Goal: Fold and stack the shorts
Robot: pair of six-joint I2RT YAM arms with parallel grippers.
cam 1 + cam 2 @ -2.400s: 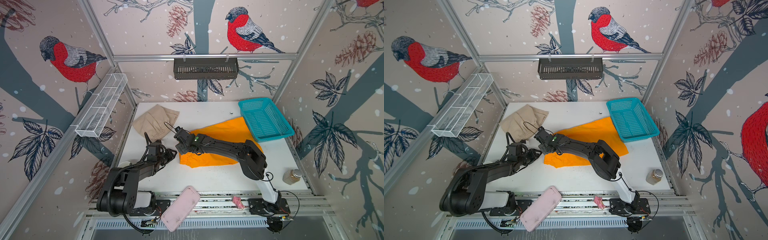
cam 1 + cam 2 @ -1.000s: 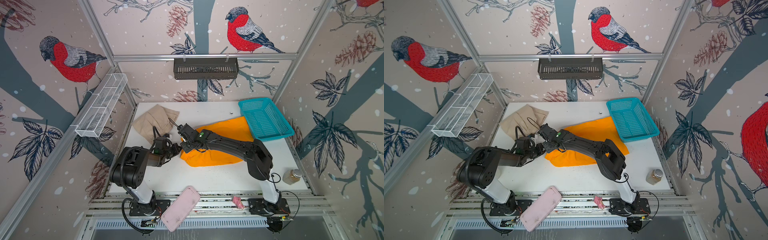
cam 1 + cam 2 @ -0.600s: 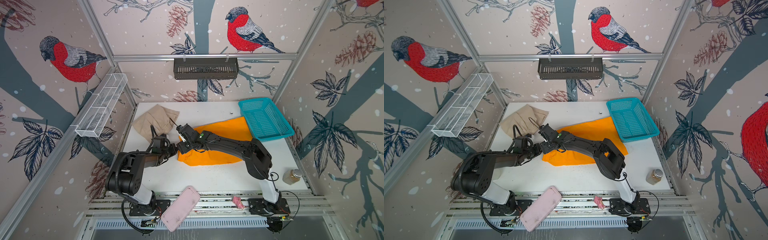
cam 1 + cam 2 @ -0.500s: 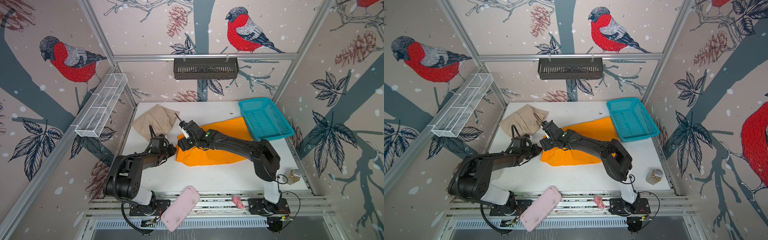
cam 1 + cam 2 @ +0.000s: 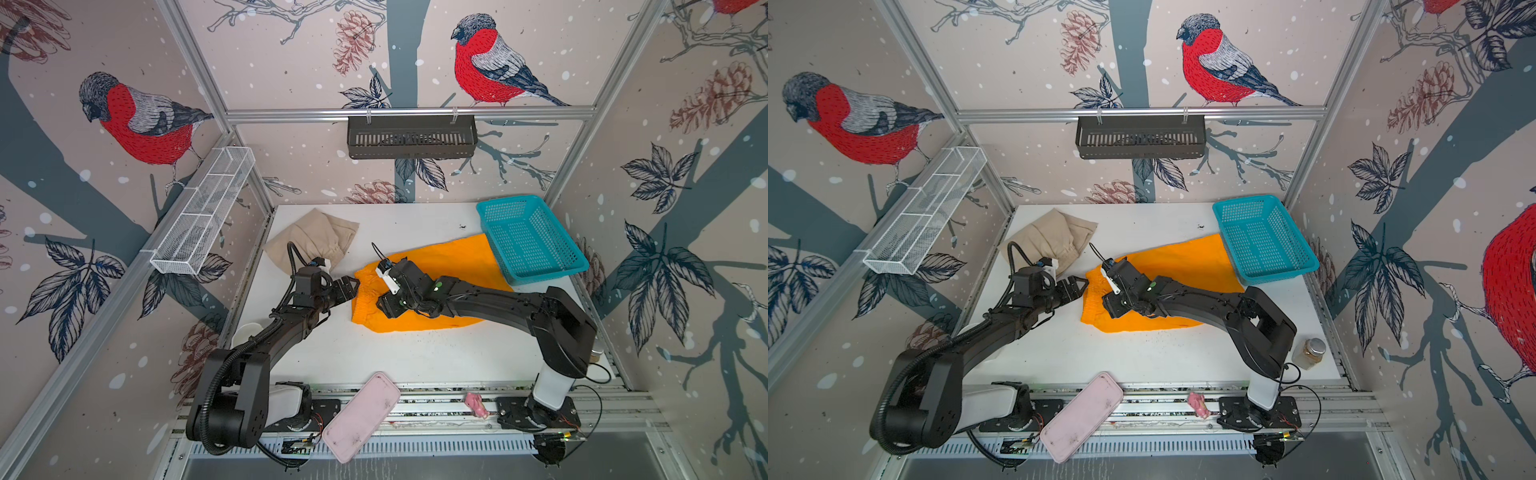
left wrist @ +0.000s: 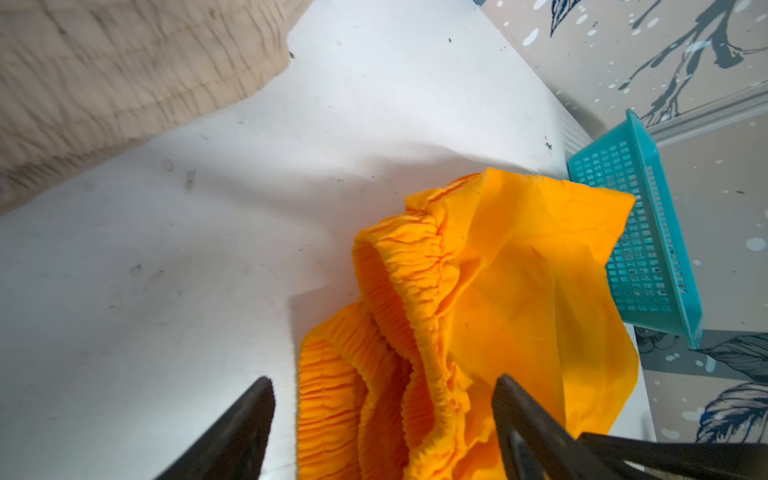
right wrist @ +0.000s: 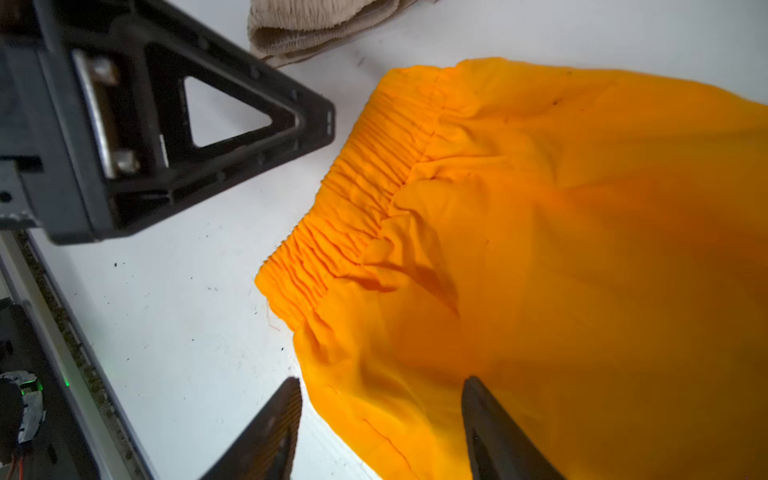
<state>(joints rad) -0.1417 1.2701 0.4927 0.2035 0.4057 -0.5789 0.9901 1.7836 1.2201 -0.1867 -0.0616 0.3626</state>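
The orange shorts (image 5: 453,257) lie spread across the middle of the white table (image 5: 332,353), gathered waistband towards the left. My left gripper (image 5: 352,286) is open at that waistband. In the left wrist view the bunched orange waistband (image 6: 399,332) lies between the spread fingers of the left gripper (image 6: 384,384). My right gripper (image 5: 383,309) hovers open over the shorts' near-left corner, and the orange side edge (image 7: 374,415) runs between its fingers (image 7: 286,407). The beige shorts (image 5: 316,237) lie folded at the back left, untouched.
A teal mesh basket (image 5: 532,237) stands at the back right, touching the orange shorts' far end. A pink case (image 5: 361,415) lies on the front rail, and a jar (image 5: 1308,353) stands at the front right. A wire shelf and a black rack hang on the walls.
The left gripper, shut on the orange waistband a second ago, has opened and let it drop onto the table. The left gripper has risen a little.
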